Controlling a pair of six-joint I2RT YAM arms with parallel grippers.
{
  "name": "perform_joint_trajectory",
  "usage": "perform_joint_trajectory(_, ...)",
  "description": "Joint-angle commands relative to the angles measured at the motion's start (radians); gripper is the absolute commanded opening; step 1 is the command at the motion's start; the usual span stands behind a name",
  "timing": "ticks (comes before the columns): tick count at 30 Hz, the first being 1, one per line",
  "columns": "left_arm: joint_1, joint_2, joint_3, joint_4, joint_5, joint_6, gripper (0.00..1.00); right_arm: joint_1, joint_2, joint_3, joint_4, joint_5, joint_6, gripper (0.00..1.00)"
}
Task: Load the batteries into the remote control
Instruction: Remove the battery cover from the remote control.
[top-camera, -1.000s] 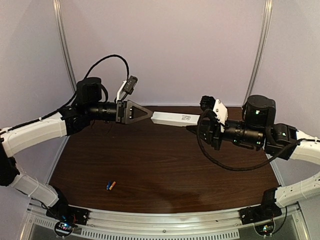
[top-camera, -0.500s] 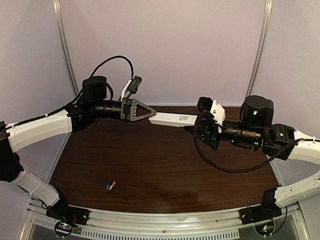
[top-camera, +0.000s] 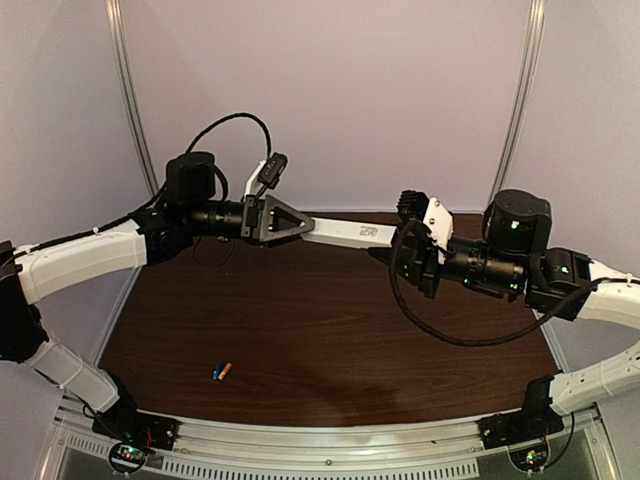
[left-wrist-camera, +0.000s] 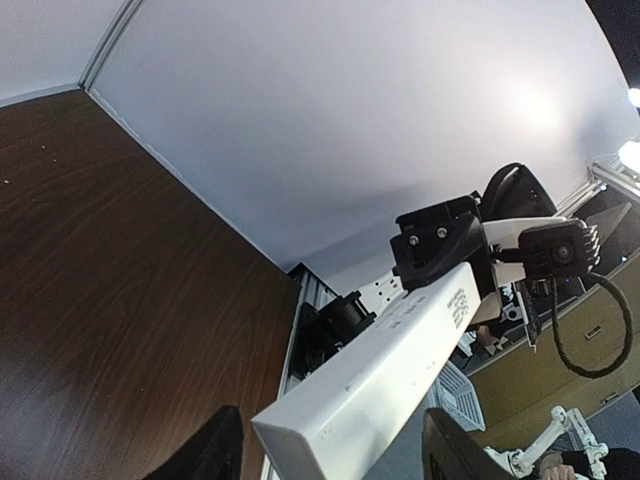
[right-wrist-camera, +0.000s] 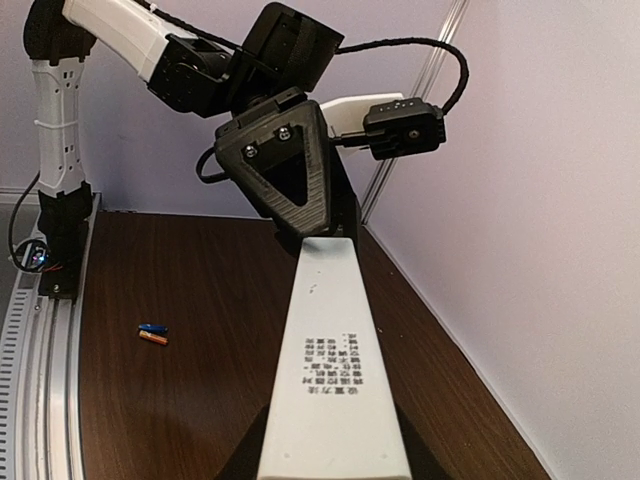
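Observation:
The white remote control (top-camera: 350, 233) hangs in the air above the back of the table, printed side up. My right gripper (top-camera: 398, 246) is shut on its right end; in the right wrist view the remote (right-wrist-camera: 330, 370) runs away from the gripper (right-wrist-camera: 333, 445). My left gripper (top-camera: 297, 227) is open at the remote's left end. In the left wrist view that end (left-wrist-camera: 370, 385) lies between the wide-apart jaws of the gripper (left-wrist-camera: 332, 425), with gaps on both sides. The blue and orange batteries (top-camera: 222, 371) lie side by side on the table at the front left; they also show in the right wrist view (right-wrist-camera: 153, 334).
The brown table (top-camera: 320, 340) has a metal rail (top-camera: 330, 450) along its near edge. Purple walls close the back and sides. A black cable (top-camera: 440, 325) loops below my right wrist.
My left gripper has moved right, so the remote's left end now sits between its open jaws. The right gripper shifted slightly with the remote. The batteries have not moved.

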Motion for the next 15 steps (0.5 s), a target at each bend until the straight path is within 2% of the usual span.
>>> perform_joint_trajectory(1, -0.009, 0.015, 0.012, 0.0, 0.007, 0.001, 0.62, 0.007, -0.018, -0.014, 0.055, 0.028, -0.009, 0.0)
perform_joint_trajectory(4, -0.009, 0.022, 0.02, -0.009, 0.004, 0.008, 0.58, 0.008, -0.018, -0.014, 0.053, 0.025, -0.01, 0.0)
perform_joint_trajectory(7, -0.009, 0.019, 0.01, 0.027, 0.007, -0.004, 0.46, 0.009, -0.017, -0.014, 0.05, 0.022, -0.012, 0.0)
perform_joint_trajectory(10, -0.009, 0.02, 0.008, 0.056, 0.026, -0.018, 0.38, 0.009, -0.023, -0.016, 0.047, 0.02, -0.013, 0.0)
perform_joint_trajectory(15, -0.006, 0.014, -0.008, 0.092, 0.033, -0.041, 0.36, 0.009, -0.042, -0.026, 0.046, 0.022, -0.016, 0.0)
